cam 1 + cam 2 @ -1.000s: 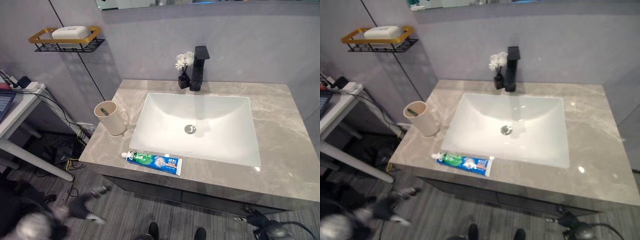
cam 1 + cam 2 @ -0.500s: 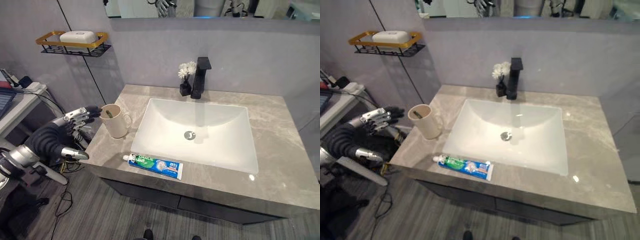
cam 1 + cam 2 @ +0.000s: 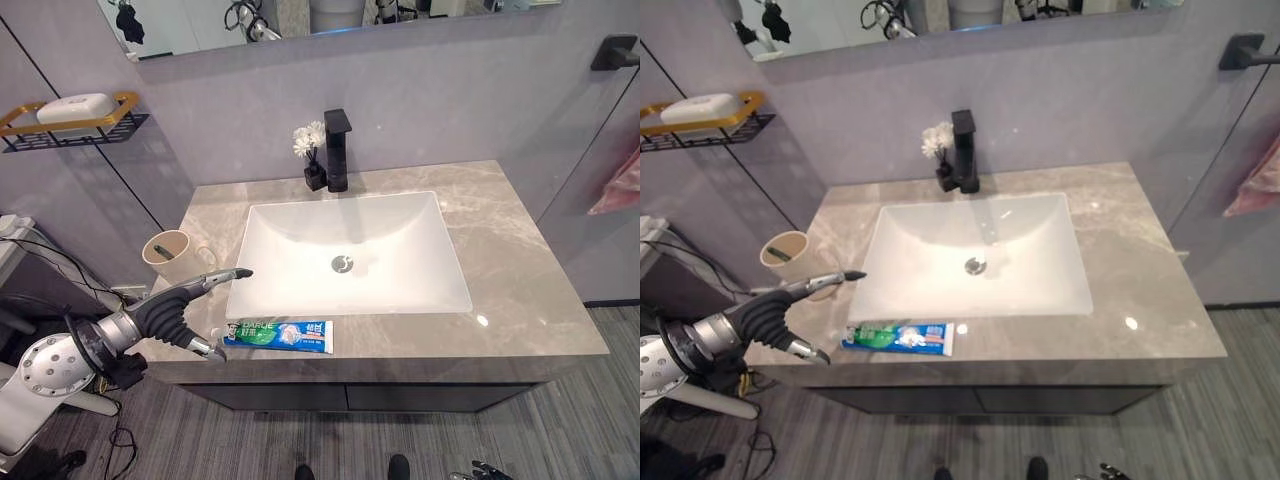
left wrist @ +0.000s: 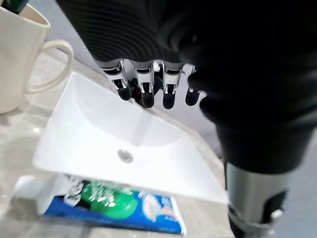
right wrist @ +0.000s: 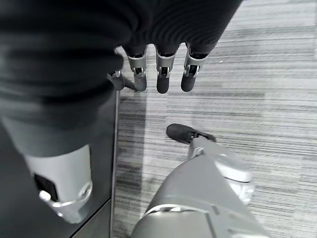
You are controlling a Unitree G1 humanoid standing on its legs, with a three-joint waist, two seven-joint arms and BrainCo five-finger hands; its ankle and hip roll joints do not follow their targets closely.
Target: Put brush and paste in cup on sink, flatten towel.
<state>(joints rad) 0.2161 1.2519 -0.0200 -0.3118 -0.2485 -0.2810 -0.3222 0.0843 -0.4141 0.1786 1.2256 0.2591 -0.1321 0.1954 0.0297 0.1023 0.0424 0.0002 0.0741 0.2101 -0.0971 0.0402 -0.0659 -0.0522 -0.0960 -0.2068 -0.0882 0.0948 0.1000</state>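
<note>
Left robot hand (image 3: pixel 185 305), fingers straight, hovers beside toothpaste (image 3: pixel 278 335).

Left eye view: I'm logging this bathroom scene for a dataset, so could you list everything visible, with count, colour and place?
Basin: one, white, set in the counter.
Counter: one, grey marble.
Tap: one, black, behind the basin.
Flowers: one small white bunch in a dark vase, beside the tap.
Cup: one, cream, counter's left end, something dark inside.
Toothpaste: one, blue-green tube, flat along the front edge.
Shelf: one, gold and black, on the wall, holding a white soap.
Towel: one, pink, far right edge.
Left robot hand: open, above the counter near the cup.
Right robot hand: open, over the floor.
</note>
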